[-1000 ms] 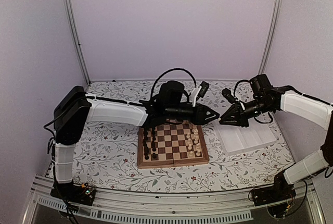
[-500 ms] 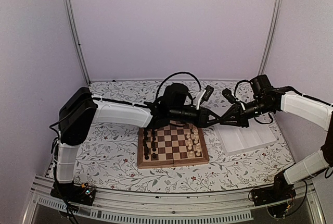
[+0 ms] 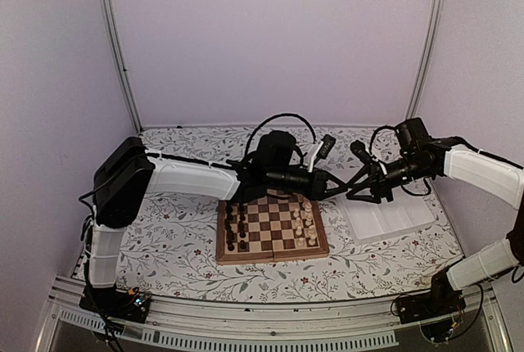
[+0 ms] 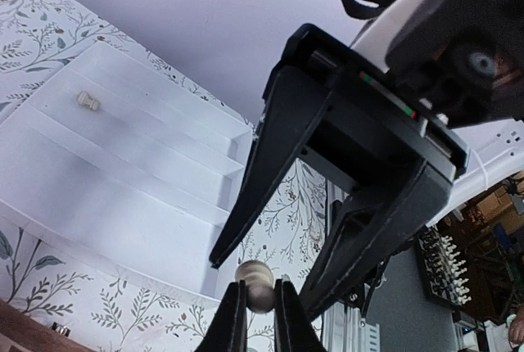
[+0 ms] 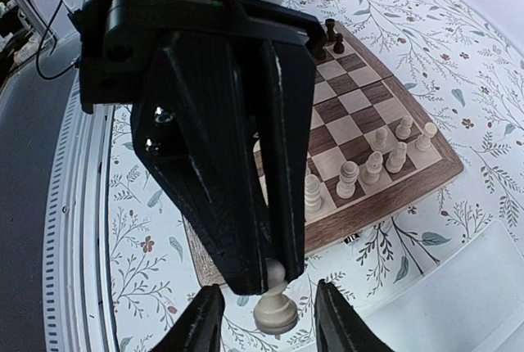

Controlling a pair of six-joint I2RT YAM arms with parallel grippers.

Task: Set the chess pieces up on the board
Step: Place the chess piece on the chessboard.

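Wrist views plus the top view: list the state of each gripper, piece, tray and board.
left gripper: shut on the pawn's head.
right gripper: open, fingers either side of the pawn.
pawn: held in the air, base free.
white tray: one cream piece lying in it.
chessboard: flat, cream pieces standing along its tray side.
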